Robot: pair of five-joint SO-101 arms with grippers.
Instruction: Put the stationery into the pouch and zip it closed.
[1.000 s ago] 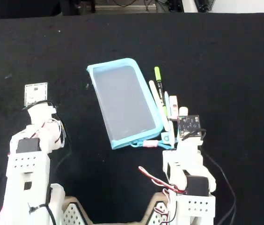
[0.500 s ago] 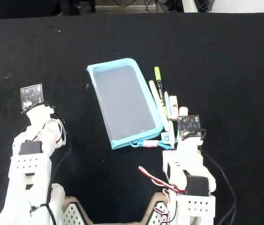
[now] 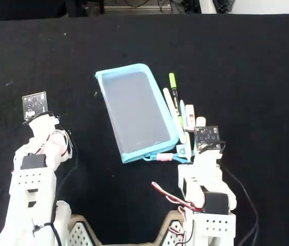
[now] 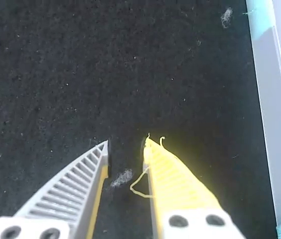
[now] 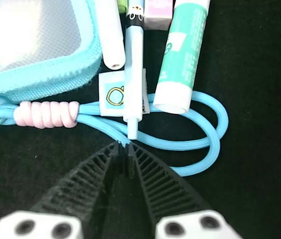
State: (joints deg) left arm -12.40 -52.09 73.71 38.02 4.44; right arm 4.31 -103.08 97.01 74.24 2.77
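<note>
My left gripper (image 4: pixel 126 149) has its two fingers a little apart, with a narrow slot between the tips and nothing in it. Down between them I see only a speck of lint (image 4: pixel 121 177) on the black table cloth (image 4: pixel 56 59). Well off to the outer side of the yellow finger runs the long edge of the pouch (image 4: pixel 280 99), pale blue trim around a clear grey panel.

My right gripper (image 5: pixel 124 148) has its black fingers brought together at the tips, and I can make out nothing clamped between them. Just ahead of the tips lies the blue cord (image 5: pixel 208 134) of the pouch's pull, looped on the cloth. I cannot tell whether the tips touch it. A slim white pen (image 5: pixel 133 74) points straight back at the fingertips, its nib just beyond them and lying over the cord. On one side of the pen is a green glue stick (image 5: pixel 183 50), its white end resting on the loop. On the other side are a white marker (image 5: pixel 111 35) and a small printed tag (image 5: pixel 111 93). A pink binding (image 5: pixel 46 113) gathers the cord near the pouch's corner. A pink eraser (image 5: pixel 159 7) sits farther ahead, between the pen and the glue stick.

From above, the pouch lies flat and the stationery lies outside it, lined up along one long edge. The green highlighter (image 3: pixel 173 84) is the piece farthest beyond the right fingers.
</note>
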